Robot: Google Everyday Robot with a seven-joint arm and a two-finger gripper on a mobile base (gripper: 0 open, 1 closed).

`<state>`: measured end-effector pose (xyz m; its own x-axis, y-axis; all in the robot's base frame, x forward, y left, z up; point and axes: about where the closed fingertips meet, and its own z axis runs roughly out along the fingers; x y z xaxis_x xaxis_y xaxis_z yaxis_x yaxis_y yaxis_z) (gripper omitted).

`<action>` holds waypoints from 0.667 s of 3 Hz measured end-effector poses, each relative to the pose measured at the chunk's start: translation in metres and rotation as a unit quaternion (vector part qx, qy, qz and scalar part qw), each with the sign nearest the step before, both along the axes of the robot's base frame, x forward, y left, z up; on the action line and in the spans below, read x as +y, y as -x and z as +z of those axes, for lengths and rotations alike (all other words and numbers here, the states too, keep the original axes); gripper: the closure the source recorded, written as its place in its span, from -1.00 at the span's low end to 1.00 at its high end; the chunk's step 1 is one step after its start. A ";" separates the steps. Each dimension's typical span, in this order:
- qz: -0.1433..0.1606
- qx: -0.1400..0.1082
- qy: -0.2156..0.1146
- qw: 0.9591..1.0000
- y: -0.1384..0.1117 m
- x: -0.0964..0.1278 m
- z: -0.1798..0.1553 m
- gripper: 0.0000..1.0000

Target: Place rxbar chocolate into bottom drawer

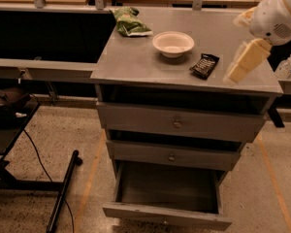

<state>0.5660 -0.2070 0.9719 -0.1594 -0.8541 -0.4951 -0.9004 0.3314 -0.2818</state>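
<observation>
Grey metal cabinet (136, 64), camera view only, so we go by that.

- Bottom drawer (167, 216) at 6 o'clock of the frame is pulled out, and the part of its inside that we see holds nothing. We count the opening step as done.
- The two upper drawers (177, 124) are closed.
- Rxbar (204, 65) lies flat on the cabinet top, at 4 o'clock from the bowl (173, 43) and just apart from it, near the front edge. It is not picked and not in the drawer.
- Green bag (130, 22) is at 10 o'clock from the bowl, well apart from the bar. Not ours.
- Gripper (238, 68) is at 3 o'clock from the bar, near it, over the right end of the top and tilted down toward 7 o'clock. It is not touching the bar. It is released, fully open. It carries nothing that we can see.

Our read is early stage, with the approach underway. Left to do: line up over the bar, grasp, lift clear of the top, carry down to 6 o'clock and release inside the drawer.
</observation>
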 end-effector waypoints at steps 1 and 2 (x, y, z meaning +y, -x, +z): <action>-0.013 0.001 -0.068 0.998 -0.052 0.019 -0.019 -1.00; -0.067 0.009 -0.098 0.993 -0.090 0.009 -0.049 -1.00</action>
<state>0.6564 -0.1978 0.9232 -0.2750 -0.7129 -0.6450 -0.8493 0.4946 -0.1846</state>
